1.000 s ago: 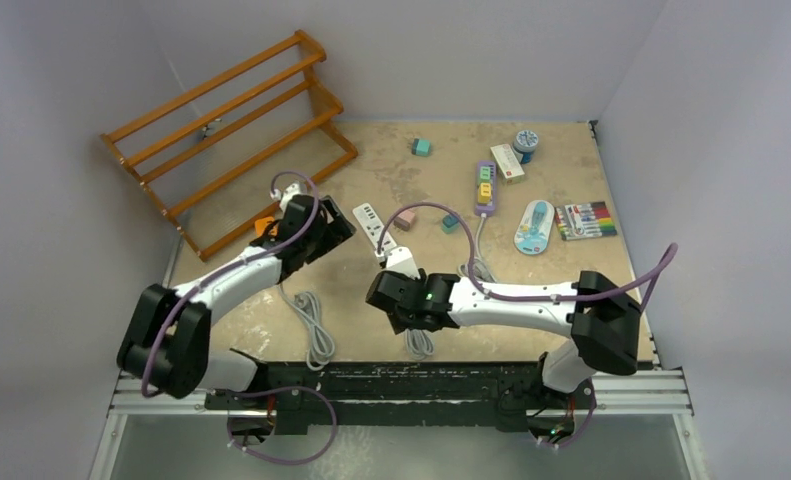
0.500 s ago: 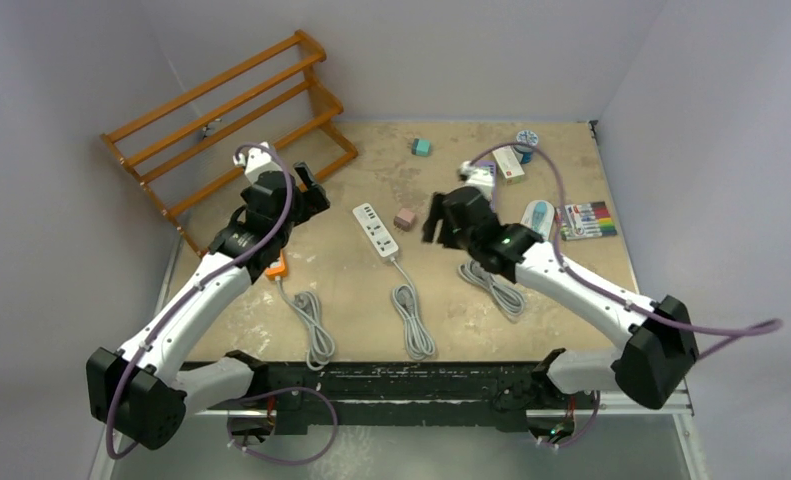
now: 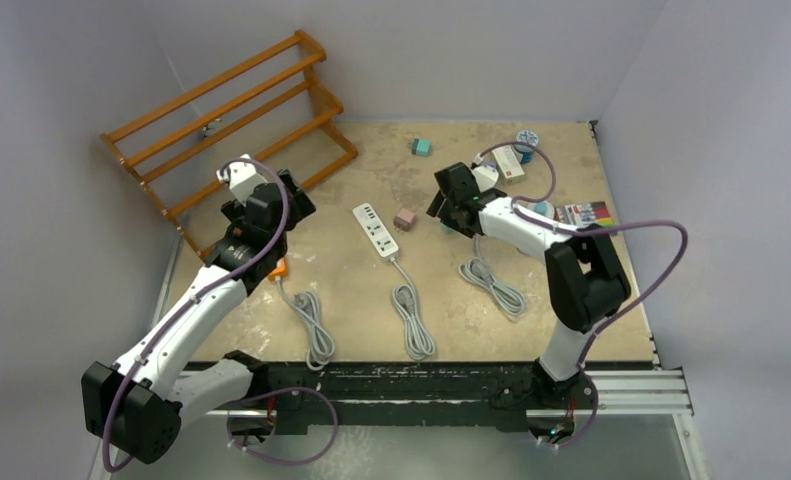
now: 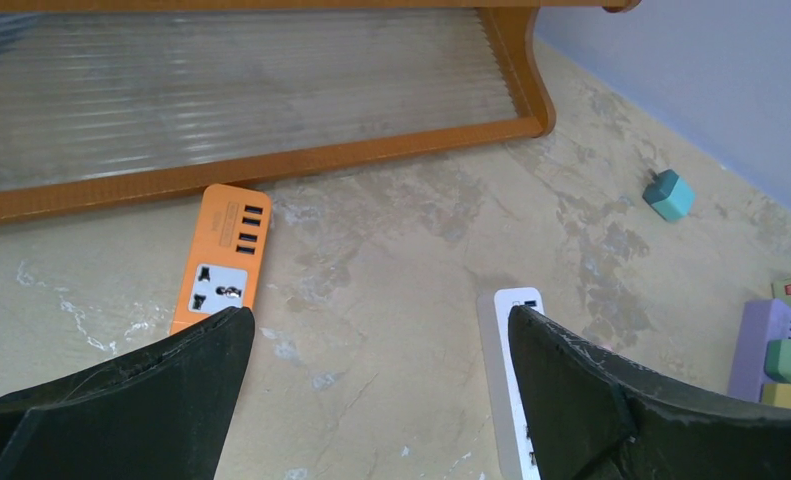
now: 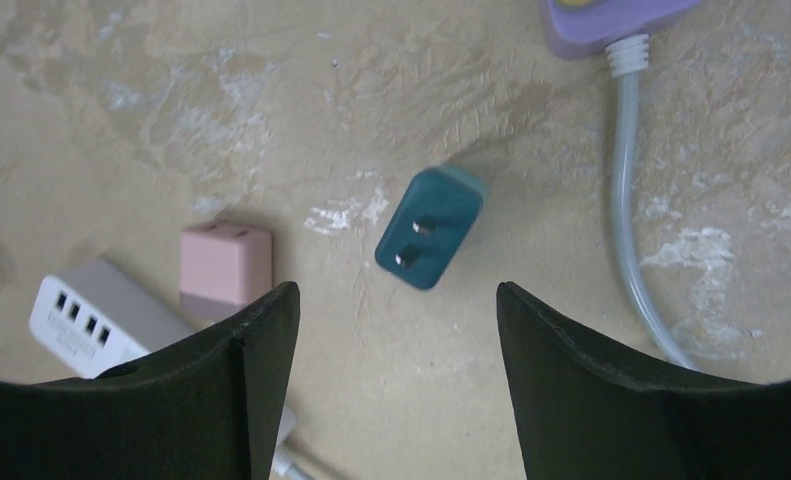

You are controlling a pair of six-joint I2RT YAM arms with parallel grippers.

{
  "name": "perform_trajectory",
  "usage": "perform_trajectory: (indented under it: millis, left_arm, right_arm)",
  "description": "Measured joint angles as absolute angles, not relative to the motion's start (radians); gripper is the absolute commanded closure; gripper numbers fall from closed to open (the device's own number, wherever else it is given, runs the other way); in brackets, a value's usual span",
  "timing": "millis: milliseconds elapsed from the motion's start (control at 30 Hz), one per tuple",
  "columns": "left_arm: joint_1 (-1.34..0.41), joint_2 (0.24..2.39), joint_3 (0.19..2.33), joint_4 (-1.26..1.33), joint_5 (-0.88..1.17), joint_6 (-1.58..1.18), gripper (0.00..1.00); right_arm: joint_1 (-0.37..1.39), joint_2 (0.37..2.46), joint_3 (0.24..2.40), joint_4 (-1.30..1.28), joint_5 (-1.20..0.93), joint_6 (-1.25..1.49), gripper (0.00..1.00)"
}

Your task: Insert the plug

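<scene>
Rigid and probably light and slick, the teal plug (image 5: 431, 228) lies prongs-up on the surface (image 5: 271, 120) beneath the spread right fingers (image 5: 591, 380), best pinched across its flat sides; the left fingers (image 4: 121, 400) gape too.

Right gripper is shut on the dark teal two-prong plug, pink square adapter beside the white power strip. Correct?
No. The right gripper is open; the dark teal two-prong plug lies ungripped below it, as the right wrist view shows. The pink square adapter does sit beside the white power strip.
</scene>
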State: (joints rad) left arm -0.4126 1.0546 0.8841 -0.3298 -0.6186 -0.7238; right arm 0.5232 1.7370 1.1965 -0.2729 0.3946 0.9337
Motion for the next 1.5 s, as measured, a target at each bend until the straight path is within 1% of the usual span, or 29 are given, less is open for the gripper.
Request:
perform_trajectory:
  millis: [100, 267, 400, 533, 633, 700, 733, 767, 800, 933, 1000, 1133, 1200, 1267, 1367, 1500]
  left_arm:
    - [-0.413, 1.034, 0.882, -0.324, -0.618, -0.724, 0.03]
    - [-0.413, 1.033, 0.878, -0.324, -0.617, -0.724, 0.04]
    - [-0.413, 1.034, 0.878, -0.323, -0.614, -0.724, 0.05]
    - [-0.413, 1.034, 0.877, -0.323, -0.608, -0.723, 0.07]
    - [-0.413, 1.037, 0.876, -0.323, -0.603, -0.724, 0.07]
    - [-0.413, 1.041, 0.876, -0.323, -0.599, -0.724, 0.08]
    - [-0.413, 1.044, 0.876, -0.323, -0.598, -0.723, 0.08]
    - [-0.413, 1.045, 0.876, -0.323, -0.597, -0.723, 0.08]
    - [-0.413, 1.046, 0.876, -0.323, -0.595, -0.723, 0.09]
    - [-0.413, 1.047, 0.868, -0.320, -0.588, -0.723, 0.09]
    - [-0.413, 1.047, 0.865, -0.312, -0.577, -0.721, 0.09]
    - [-0.432, 1.006, 0.825, -0.252, -0.513, -0.693, 0.09]
    - [-0.467, 0.950, 0.790, -0.205, -0.458, -0.663, 0.08]
    - [-0.501, 0.886, 0.759, -0.157, -0.384, -0.632, 0.07]
    - [-0.525, 0.785, 0.721, -0.067, -0.198, -0.590, 0.07]
    - [-0.526, 0.722, 0.717, 0.039, 0.061, -0.557, 0.06]
  right_arm:
    - [0.515, 1.803, 1.243, -0.290, 0.405, 0.959, 0.28]
    - [0.508, 1.848, 1.262, -0.304, 0.411, 0.974, 0.31]
    - [0.500, 1.877, 1.265, -0.304, 0.413, 0.970, 0.39]
    - [0.489, 1.892, 1.265, -0.299, 0.412, 0.948, 0.54]
    - [0.486, 1.893, 1.265, -0.292, 0.413, 0.924, 0.64]
    - [0.486, 1.893, 1.265, -0.284, 0.414, 0.901, 0.76]
    - [0.486, 1.893, 1.265, -0.281, 0.416, 0.889, 0.85]
    - [0.486, 1.893, 1.266, -0.277, 0.416, 0.873, 0.97]
    - [0.486, 1.893, 1.266, -0.271, 0.416, 0.853, 1.00]
    - [0.486, 1.885, 1.263, -0.232, 0.408, 0.738, 1.00]
    - [0.487, 1.847, 1.232, -0.181, 0.369, 0.652, 1.00]
    - [0.503, 1.632, 1.097, -0.066, 0.178, 0.449, 1.00]
    - [0.532, 1.480, 1.039, 0.002, 0.033, 0.349, 1.00]
    - [0.574, 1.350, 1.004, 0.056, -0.088, 0.281, 1.00]
    - [0.625, 1.198, 0.963, 0.117, -0.267, 0.216, 1.00]
    - [0.634, 1.068, 0.902, 0.170, -0.482, 0.195, 1.00]
